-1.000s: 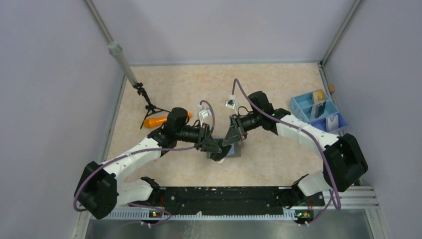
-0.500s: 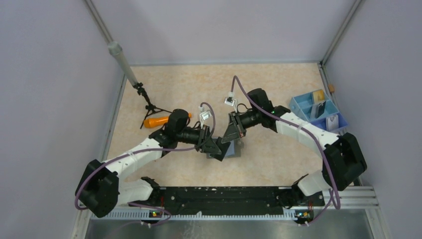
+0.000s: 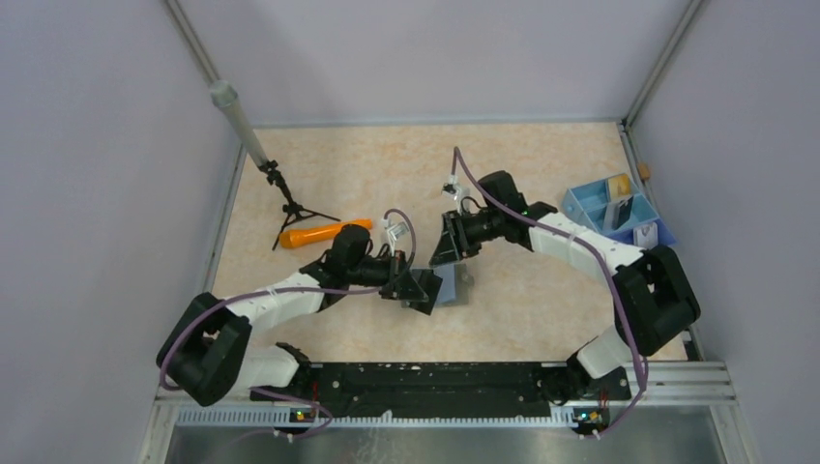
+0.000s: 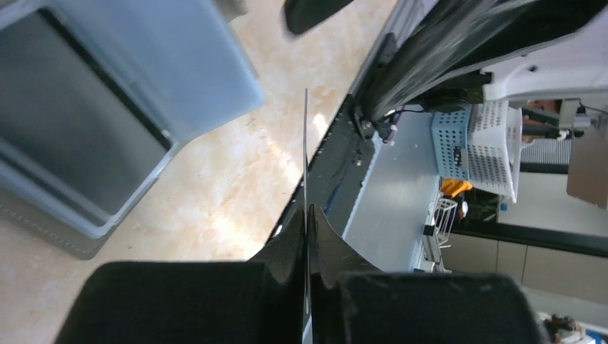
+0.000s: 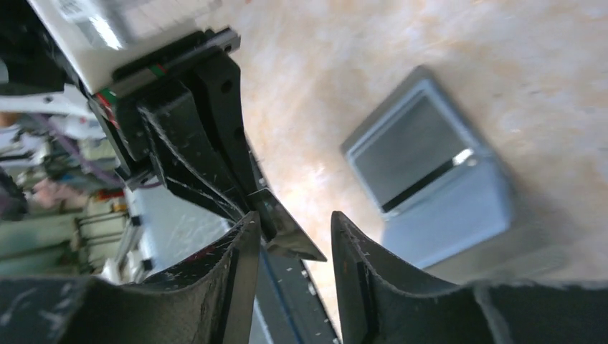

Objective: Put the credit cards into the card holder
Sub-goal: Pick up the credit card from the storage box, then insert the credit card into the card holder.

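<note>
The card holder (image 3: 453,287), a grey wallet with light blue lining, lies open on the table, and a dark card sits in one of its slots (image 4: 79,136). My left gripper (image 3: 422,289) hovers just left of it, shut on a black credit card (image 5: 290,231). In the left wrist view that credit card (image 4: 305,143) shows edge-on, sticking out from between the closed jaws of the left gripper (image 4: 307,212). My right gripper (image 3: 448,244) hangs open above and behind the card holder (image 5: 430,186). In the right wrist view, the right gripper's (image 5: 294,215) fingers stand either side of the card's corner without touching it.
A blue compartment tray (image 3: 586,207) with more cards stands at the right edge. An orange carrot-shaped stick (image 3: 324,233) and a small black tripod (image 3: 291,204) lie behind the left arm. A grey pole (image 3: 238,123) leans in the back left corner.
The right gripper has opened, let go of the black card and pulled back from it. The left gripper has shut on the card and now holds it alone.
</note>
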{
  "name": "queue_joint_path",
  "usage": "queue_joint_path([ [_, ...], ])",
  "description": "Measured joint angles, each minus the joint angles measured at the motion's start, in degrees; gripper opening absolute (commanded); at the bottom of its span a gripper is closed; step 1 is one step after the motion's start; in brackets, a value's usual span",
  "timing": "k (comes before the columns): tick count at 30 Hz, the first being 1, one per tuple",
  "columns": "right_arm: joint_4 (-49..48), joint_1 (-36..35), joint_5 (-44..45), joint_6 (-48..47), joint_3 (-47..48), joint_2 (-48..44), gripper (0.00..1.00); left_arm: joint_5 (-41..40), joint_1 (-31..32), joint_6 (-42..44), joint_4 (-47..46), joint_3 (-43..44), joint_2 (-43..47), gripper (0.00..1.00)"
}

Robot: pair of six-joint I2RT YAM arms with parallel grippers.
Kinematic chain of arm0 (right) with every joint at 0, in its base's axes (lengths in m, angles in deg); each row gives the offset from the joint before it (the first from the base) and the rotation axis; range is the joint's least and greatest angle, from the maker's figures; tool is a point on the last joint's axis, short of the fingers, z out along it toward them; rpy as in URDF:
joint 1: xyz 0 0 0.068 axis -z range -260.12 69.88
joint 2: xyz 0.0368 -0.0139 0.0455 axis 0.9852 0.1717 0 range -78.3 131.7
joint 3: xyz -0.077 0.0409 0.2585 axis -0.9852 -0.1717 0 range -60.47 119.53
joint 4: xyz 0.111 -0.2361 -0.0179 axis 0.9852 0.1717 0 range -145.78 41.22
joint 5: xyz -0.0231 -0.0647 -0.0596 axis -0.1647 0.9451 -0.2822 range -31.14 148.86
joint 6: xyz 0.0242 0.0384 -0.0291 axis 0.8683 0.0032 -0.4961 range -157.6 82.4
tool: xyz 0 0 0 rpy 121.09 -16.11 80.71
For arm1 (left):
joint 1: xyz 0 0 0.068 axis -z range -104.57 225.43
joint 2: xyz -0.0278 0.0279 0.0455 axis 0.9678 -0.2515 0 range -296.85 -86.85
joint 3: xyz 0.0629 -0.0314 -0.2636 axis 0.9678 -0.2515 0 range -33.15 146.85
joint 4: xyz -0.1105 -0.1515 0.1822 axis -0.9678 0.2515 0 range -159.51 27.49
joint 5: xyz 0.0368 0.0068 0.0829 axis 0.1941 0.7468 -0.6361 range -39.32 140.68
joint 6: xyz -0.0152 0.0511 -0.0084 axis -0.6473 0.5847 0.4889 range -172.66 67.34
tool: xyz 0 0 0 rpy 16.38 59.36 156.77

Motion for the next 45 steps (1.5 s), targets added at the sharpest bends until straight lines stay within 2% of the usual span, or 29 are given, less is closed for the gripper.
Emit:
queue_joint_path([
  [6, -3.1, 0.8, 12.6, 3.5, -2.1, -0.3, 0.43, -4.2, -0.5, -5.7, -6.9, -4.8, -5.3, 0.00],
  [16, -4.1, -0.9, 31.0, 15.8, -12.5, -4.8, 0.42, -14.3, -1.6, -14.4, -19.7, -10.4, -5.7, 0.00],
  [26, -4.7, -4.3, 38.2, 22.7, -14.5, -11.1, 0.39, -20.1, -1.6, -16.7, -24.1, -11.1, -7.0, 0.00],
  [40, -4.0, -10.2, 42.0, 27.0, -14.5, -9.4, 0.38, -21.1, -0.9, -18.9, -30.2, -11.1, -13.5, 0.00],
  [45, -2.6, -11.4, 44.3, 28.0, -14.5, -7.7, 0.34, -21.3, -0.3, -19.1, -31.4, -11.1, -14.6, 0.00],
])
